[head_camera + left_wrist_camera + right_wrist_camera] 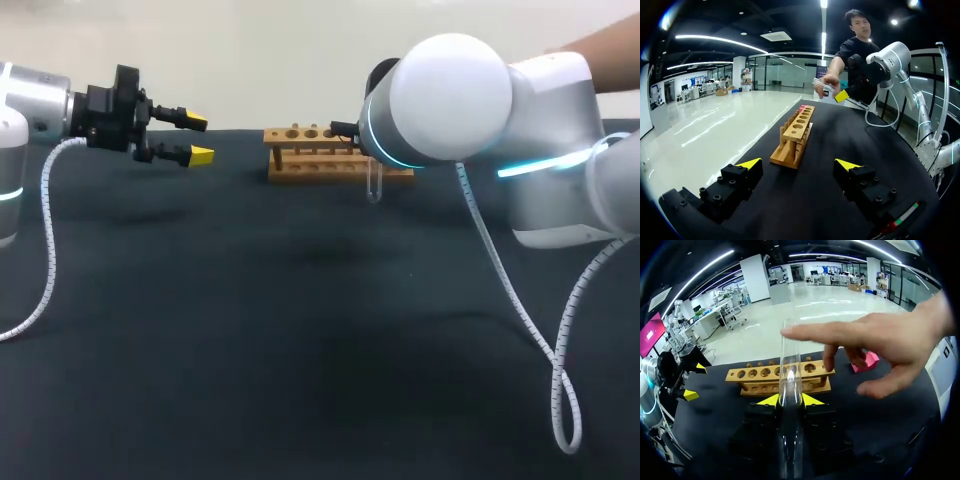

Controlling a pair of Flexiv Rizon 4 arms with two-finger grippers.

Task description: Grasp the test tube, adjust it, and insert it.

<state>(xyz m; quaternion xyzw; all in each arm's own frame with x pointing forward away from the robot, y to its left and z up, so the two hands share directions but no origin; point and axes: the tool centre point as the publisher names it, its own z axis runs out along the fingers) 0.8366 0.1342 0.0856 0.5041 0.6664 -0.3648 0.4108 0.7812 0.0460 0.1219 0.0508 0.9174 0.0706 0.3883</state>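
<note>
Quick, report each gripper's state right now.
Left gripper: open, holding nothing.
Right gripper: shut on the test tube, with a person's hand at the tube's top end.

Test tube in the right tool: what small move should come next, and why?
Probably hold still until the hand withdraws: its finger rests on the top of the test tube, which the right tool grips at a slant. The rack stands ahead, so moving now could knock the tube out of place.
</note>
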